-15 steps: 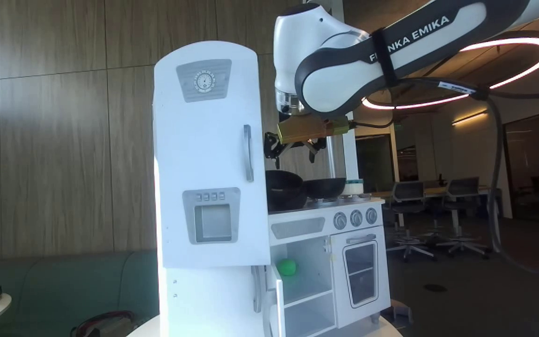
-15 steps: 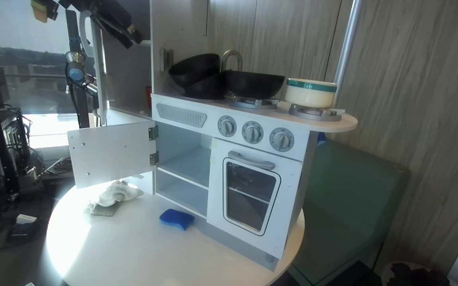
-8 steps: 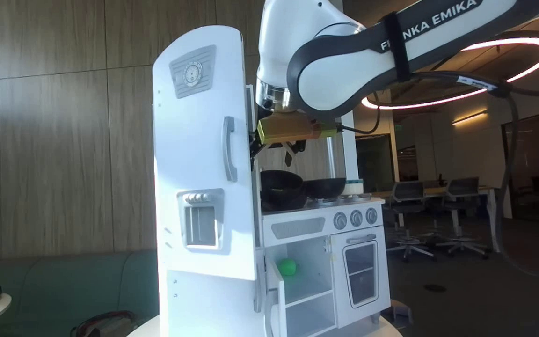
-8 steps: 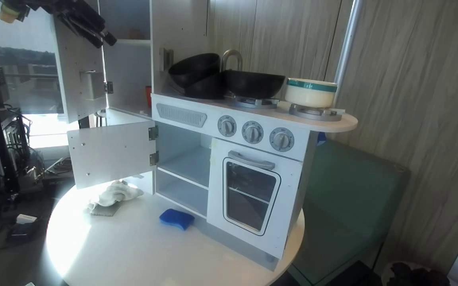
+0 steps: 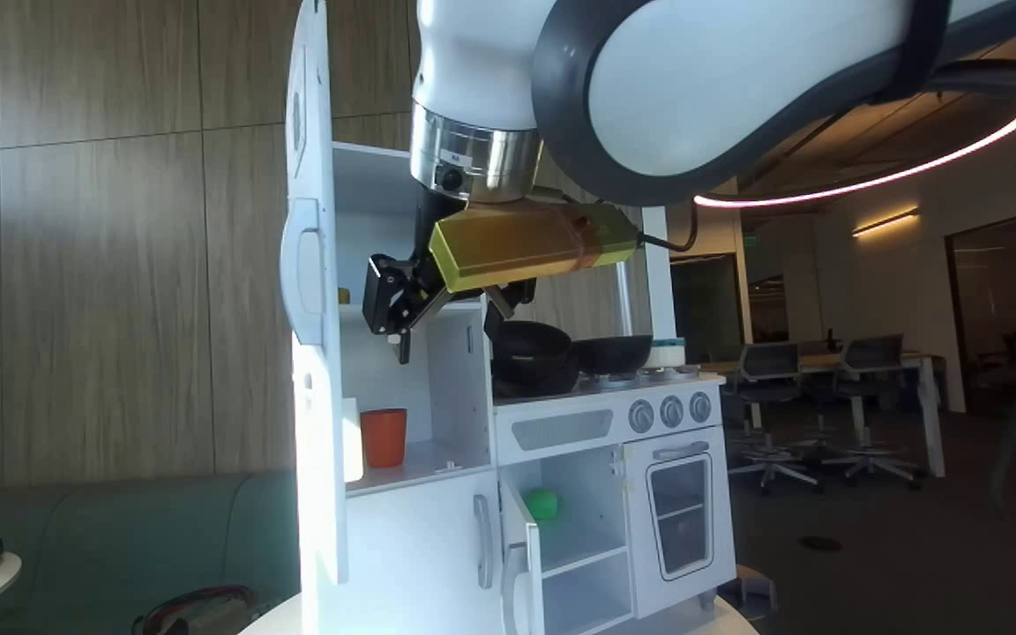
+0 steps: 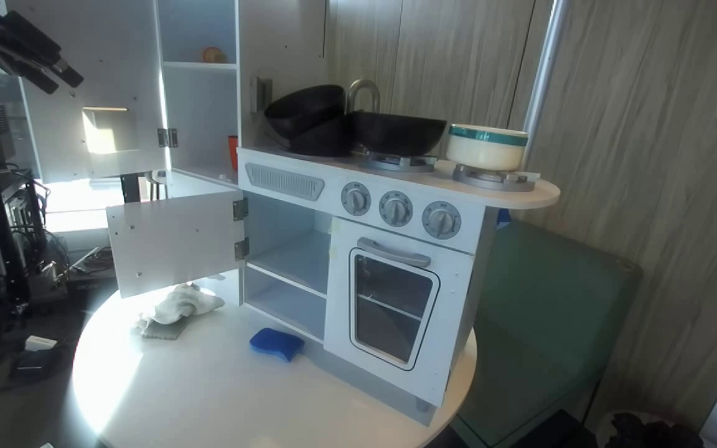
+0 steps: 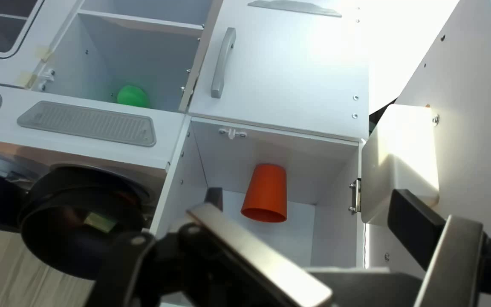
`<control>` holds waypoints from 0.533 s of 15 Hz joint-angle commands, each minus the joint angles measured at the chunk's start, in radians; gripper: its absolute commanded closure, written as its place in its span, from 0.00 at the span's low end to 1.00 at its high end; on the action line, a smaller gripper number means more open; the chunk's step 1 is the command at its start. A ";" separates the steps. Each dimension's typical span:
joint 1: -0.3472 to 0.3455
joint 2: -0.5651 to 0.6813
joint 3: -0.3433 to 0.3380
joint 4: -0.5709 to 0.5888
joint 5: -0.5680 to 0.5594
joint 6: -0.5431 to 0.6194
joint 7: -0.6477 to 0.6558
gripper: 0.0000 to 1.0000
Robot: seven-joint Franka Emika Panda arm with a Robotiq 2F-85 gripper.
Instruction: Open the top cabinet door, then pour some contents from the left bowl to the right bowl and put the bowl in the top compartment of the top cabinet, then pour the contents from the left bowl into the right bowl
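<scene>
Top cabinet door (image 5: 329, 300): swung wide open, seen almost edge-on at the left in an exterior view — the top cabinet (image 5: 462, 397) is laid bare.
Gripper (image 5: 448, 339): held tilted before the cabinet, right of the door, with its jaws apart.
Top compartment (image 5: 369, 220): partly hidden behind the gripper.
Orange cup (image 5: 384, 437): stood in the taller space below.
Upper shelf (image 6: 190, 65): in an exterior view, topped by a small orange-brown round thing (image 6: 213, 55); whether it is a bowl cannot be told.
Stove unit (image 6: 338, 280): two black vessels (image 6: 302, 111) stacked at its left end, the upper one tilted; a cream pot (image 6: 487, 150) set at its right end.
Desk (image 6: 221, 392): a blue sponge (image 6: 276, 343) placed near, right of a white cloth (image 6: 183, 303).
Jaws: in the wrist view, spread apart, the cup seen beyond.
Yellow block (image 7: 100, 222): seen there inside a dark round vessel (image 7: 53, 251) — whether the right bowl is there too cannot be told.
</scene>
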 commanded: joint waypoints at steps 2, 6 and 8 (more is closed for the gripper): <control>-0.044 0.105 0.015 0.098 -0.036 0.017 -0.074 0.00; -0.084 0.165 -0.063 0.178 -0.061 -0.006 -0.178 0.00; -0.090 0.169 -0.114 0.210 -0.045 -0.031 -0.228 0.00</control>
